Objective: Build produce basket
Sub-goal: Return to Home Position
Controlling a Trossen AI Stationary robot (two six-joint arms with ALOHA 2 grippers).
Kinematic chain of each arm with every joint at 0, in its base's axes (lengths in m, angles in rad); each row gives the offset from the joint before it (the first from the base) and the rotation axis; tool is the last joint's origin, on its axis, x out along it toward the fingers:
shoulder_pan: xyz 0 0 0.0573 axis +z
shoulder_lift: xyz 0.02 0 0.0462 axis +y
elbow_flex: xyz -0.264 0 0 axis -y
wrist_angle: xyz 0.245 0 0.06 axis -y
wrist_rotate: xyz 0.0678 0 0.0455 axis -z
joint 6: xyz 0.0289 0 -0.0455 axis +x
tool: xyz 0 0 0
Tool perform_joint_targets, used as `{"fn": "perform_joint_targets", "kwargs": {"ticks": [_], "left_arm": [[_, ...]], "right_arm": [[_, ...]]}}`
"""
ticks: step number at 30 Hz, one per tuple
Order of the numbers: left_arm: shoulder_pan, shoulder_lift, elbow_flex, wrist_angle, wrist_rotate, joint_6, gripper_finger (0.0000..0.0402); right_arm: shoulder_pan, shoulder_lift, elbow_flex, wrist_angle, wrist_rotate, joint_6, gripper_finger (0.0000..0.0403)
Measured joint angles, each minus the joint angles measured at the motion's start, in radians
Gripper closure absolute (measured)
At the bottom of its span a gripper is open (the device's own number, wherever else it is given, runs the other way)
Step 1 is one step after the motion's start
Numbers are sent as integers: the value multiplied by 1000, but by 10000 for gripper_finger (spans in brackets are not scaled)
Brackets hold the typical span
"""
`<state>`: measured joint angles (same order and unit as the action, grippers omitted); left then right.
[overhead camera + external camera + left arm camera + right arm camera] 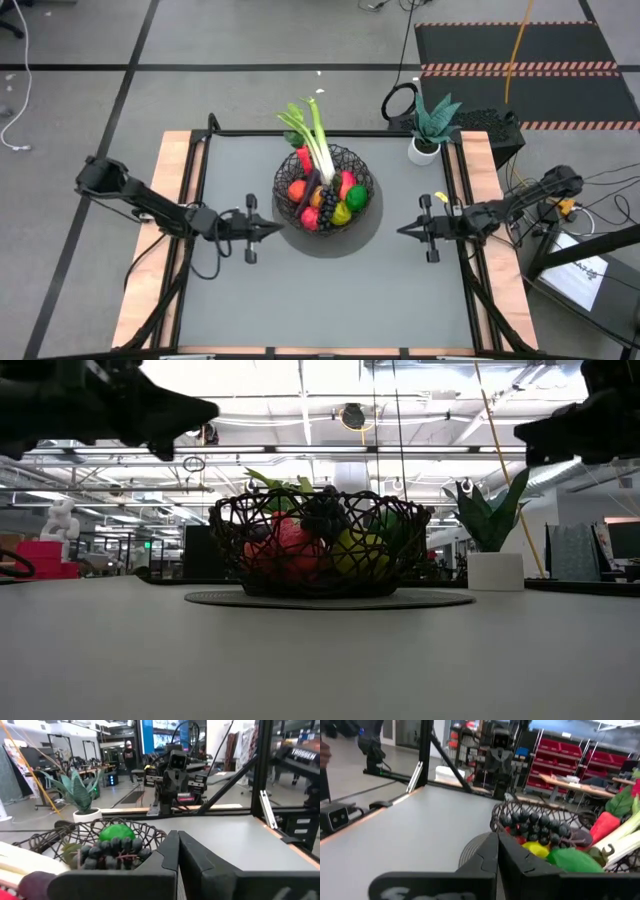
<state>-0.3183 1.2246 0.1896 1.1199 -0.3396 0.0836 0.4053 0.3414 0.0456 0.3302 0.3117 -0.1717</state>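
Just left of the basket [352, 153] the left gripper [278, 229] hovers with fingers pressed together, the basket itself sits on a round grey mat [345, 242] holding the produce [325, 195], and right of it the right gripper [402, 231] hovers likewise closed, a potted plant [430, 125] farther right.

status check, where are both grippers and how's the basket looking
Left gripper shut, empty, left of basket. Right gripper shut, empty, right of it. Produce piled inside, leek sticking out. Potted plant at the far edge, not in the way.
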Motion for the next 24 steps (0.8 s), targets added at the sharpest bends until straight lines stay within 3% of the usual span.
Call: {"fn": "perform_joint_targets", "kwargs": {"ticks": [13,24], "left_arm": [[16,-332,-168,-1,29,89,395],[17,-428,-180,-126,29,133,398]], "right_arm": [[0,-178,-2,-70,0,-33,403],[0,-313,-2,-198,0,-58,403]]}}
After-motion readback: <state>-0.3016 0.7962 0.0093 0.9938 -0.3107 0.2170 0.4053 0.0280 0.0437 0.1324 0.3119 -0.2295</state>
